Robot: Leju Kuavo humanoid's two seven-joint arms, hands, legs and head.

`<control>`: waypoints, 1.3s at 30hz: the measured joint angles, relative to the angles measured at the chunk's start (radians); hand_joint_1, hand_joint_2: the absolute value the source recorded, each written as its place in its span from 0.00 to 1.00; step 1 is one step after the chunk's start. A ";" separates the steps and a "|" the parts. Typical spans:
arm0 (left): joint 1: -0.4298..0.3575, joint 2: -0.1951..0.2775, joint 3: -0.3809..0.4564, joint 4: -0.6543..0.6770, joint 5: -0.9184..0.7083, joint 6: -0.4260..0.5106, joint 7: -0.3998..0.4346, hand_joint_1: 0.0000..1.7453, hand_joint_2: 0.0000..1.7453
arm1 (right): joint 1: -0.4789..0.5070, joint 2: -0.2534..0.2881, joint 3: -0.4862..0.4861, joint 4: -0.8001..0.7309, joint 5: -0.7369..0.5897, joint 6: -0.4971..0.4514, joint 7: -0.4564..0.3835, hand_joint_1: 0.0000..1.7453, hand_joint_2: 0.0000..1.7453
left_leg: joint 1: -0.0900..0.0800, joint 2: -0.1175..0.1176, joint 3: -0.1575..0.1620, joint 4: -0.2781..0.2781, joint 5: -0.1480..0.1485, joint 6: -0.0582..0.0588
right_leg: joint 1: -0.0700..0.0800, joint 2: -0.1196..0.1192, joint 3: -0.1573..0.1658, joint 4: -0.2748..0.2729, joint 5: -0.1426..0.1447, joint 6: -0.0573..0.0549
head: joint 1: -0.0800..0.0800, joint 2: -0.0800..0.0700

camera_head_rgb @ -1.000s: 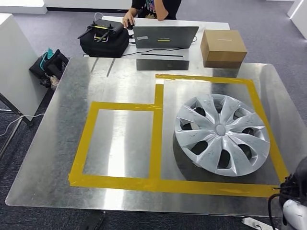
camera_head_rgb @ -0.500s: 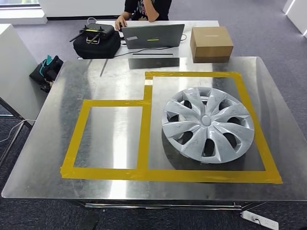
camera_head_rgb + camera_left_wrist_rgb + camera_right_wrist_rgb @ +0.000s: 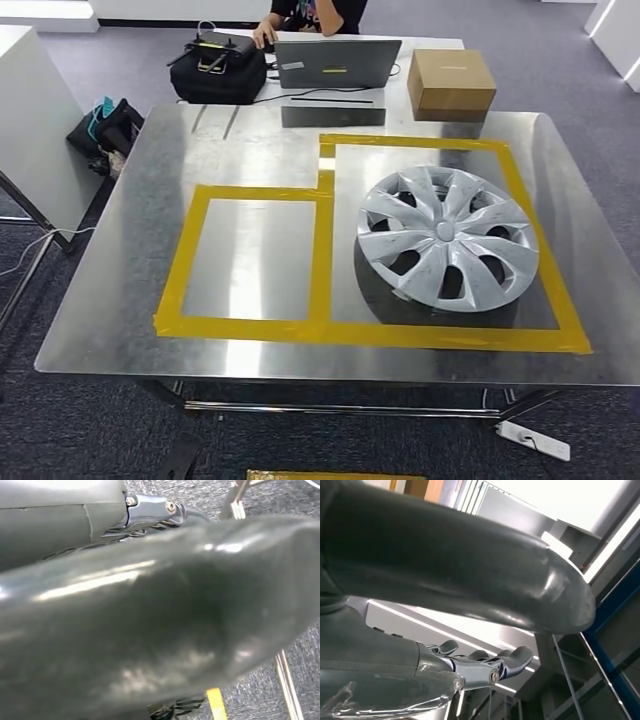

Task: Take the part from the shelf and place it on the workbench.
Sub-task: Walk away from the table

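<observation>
Your hubcap lies flat on the steel worktop, inside the larger of the two boxes marked in yellow tape, spokes up. The smaller taped box beside it is bare metal. Your right robot hand shows fingers stretched out straight with nothing in them, thumb apart from them. Your left robot hand sits blurred and close to the lens; you cannot tell how its fingers lie. Past the worktop's far edge: a laptop, a cardboard box, a black bag, and a person seated there.
</observation>
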 joint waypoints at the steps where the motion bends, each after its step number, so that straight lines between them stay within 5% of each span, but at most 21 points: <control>1: 0.000 0.000 0.001 0.000 0.000 0.000 0.000 0.00 0.00 | 0.002 0.001 -0.002 0.000 -0.001 0.000 0.000 0.00 0.00 | 0.000 0.002 -0.009 0.000 0.008 0.006 | 0.001 0.000 -0.020 0.059 -0.049 0.001 | 0.002 0.000; 3: 0.000 0.000 0.004 0.000 0.000 0.000 0.000 0.00 0.00 | 0.004 0.004 -0.003 0.000 -0.005 0.001 0.000 0.00 0.00 | -0.005 0.003 -0.032 0.001 0.025 0.012 | 0.003 0.000 -0.055 0.192 -0.130 0.002 | 0.003 0.000; 5: 0.001 0.000 0.006 0.000 0.003 -0.003 0.000 0.00 0.00 | 0.007 0.008 -0.005 0.000 -0.012 0.002 0.000 0.00 0.00 | -0.009 0.003 -0.055 0.001 0.042 0.012 | 0.005 0.000 -0.038 0.229 -0.137 0.000 | 0.004 0.000; 9: 0.003 0.001 0.011 0.000 0.009 -0.008 0.000 0.00 0.00 | 0.010 0.020 -0.010 0.000 -0.026 0.003 -0.007 0.00 0.00 | -0.014 0.002 -0.084 0.004 0.072 0.000 | 0.010 0.001 0.156 -0.023 -0.074 -0.011 | 0.003 0.000; 11: 0.005 0.001 0.014 0.000 0.010 -0.006 0.000 0.00 0.00 | 0.017 0.029 -0.011 0.000 -0.032 0.006 -0.008 0.00 0.00 | -0.016 0.002 -0.090 0.004 0.086 -0.009 | 0.014 0.004 0.186 -0.081 -0.079 -0.018 | 0.004 0.000; 13: 0.009 0.003 0.016 0.000 0.013 -0.005 0.000 0.00 0.00 | 0.024 0.038 -0.011 0.001 -0.037 0.008 -0.009 0.00 0.00 | -0.016 0.001 -0.093 0.004 0.093 -0.019 | 0.012 0.004 0.170 -0.081 -0.068 -0.030 | 0.006 0.000; 15: 0.011 0.005 0.020 0.000 0.024 -0.010 0.000 0.00 0.00 | 0.027 0.046 -0.011 0.001 -0.040 0.011 -0.011 0.00 0.00 | -0.014 0.000 -0.111 0.045 0.044 -0.033 | 0.008 0.001 0.159 -0.083 -0.053 -0.046 | 0.002 0.000; 18: 0.011 0.006 0.034 0.000 0.039 -0.018 0.000 0.00 0.00 | 0.033 0.060 -0.012 0.002 -0.043 0.017 -0.018 0.00 0.00 | -0.005 0.001 -0.167 0.231 -0.088 -0.052 | 0.006 -0.003 0.133 -0.081 -0.027 -0.055 | -0.001 0.000; 20: 0.011 0.006 0.039 0.000 0.040 -0.021 0.000 0.00 0.00 | 0.036 0.069 -0.013 0.004 -0.048 0.019 -0.023 0.00 0.00 | -0.001 0.001 -0.165 0.290 -0.105 -0.056 | 0.006 -0.004 0.112 -0.080 -0.012 -0.054 | -0.001 0.000; 22: 0.010 0.006 0.042 0.000 0.040 -0.026 -0.001 0.00 0.00 | 0.040 0.078 -0.015 0.004 -0.051 0.020 -0.029 0.00 0.00 | 0.002 0.001 -0.092 0.202 -0.061 -0.054 | 0.006 -0.005 0.096 -0.078 0.000 -0.049 | -0.001 0.000; 24: 0.009 0.008 0.044 0.000 0.038 -0.030 -0.003 0.00 0.00 | 0.046 0.087 -0.017 0.004 -0.052 0.020 -0.035 0.00 0.00 | 0.002 0.000 0.007 0.052 -0.029 -0.047 | 0.007 -0.005 0.086 -0.078 0.010 -0.041 | -0.001 0.000; 26: 0.010 0.009 0.045 0.000 0.034 -0.032 -0.004 0.00 0.00 | 0.056 0.098 -0.019 0.003 -0.055 0.021 -0.042 0.00 0.00 | -0.001 -0.001 0.049 -0.023 -0.023 -0.037 | 0.008 -0.005 0.080 -0.078 0.022 -0.029 | -0.001 0.000; 29: 0.020 0.010 0.046 0.000 0.027 -0.028 -0.005 0.00 0.00 | 0.082 0.118 -0.027 0.002 -0.070 0.036 -0.060 0.00 0.00 | -0.002 0.001 0.037 -0.031 -0.007 -0.014 | 0.006 -0.004 0.069 -0.076 0.025 -0.012 | 0.000 0.000; 31: 0.024 0.010 0.046 0.000 0.021 -0.024 -0.003 0.00 0.00 | 0.093 0.130 -0.036 0.002 -0.079 0.052 -0.076 0.00 0.00 | 0.001 0.005 0.025 -0.037 0.009 0.002 | 0.005 -0.002 0.040 -0.010 -0.035 -0.006 | 0.005 0.000; 33: 0.025 0.010 0.046 0.000 0.015 -0.021 -0.001 0.00 0.00 | 0.095 0.140 -0.045 0.002 -0.085 0.064 -0.087 0.00 0.00 | -0.002 0.007 0.008 -0.036 0.023 0.009 | 0.006 -0.002 -0.003 0.126 -0.125 -0.003 | 0.008 0.000; 35: 0.025 0.009 0.046 0.000 0.013 -0.021 0.002 0.00 0.00 | 0.096 0.147 -0.052 0.002 -0.088 0.070 -0.091 0.00 0.00 | -0.005 0.008 -0.012 -0.035 0.039 0.009 | 0.006 -0.002 -0.015 0.210 -0.158 -0.002 | 0.008 0.000; 37: 0.025 0.009 0.046 0.000 0.013 -0.021 0.003 0.00 0.00 | 0.095 0.153 -0.056 0.002 -0.089 0.073 -0.092 0.00 0.00 | -0.007 0.008 -0.029 -0.034 0.053 0.006 | 0.006 -0.002 0.046 0.145 -0.118 -0.004 | 0.008 0.000; 39: 0.025 0.009 0.046 0.000 0.013 -0.021 0.003 0.00 0.00 | 0.094 0.156 -0.059 0.002 -0.089 0.074 -0.092 0.00 0.00 | -0.009 0.007 -0.044 -0.029 0.065 0.000 | 0.007 -0.002 0.151 -0.005 -0.075 -0.006 | 0.008 0.000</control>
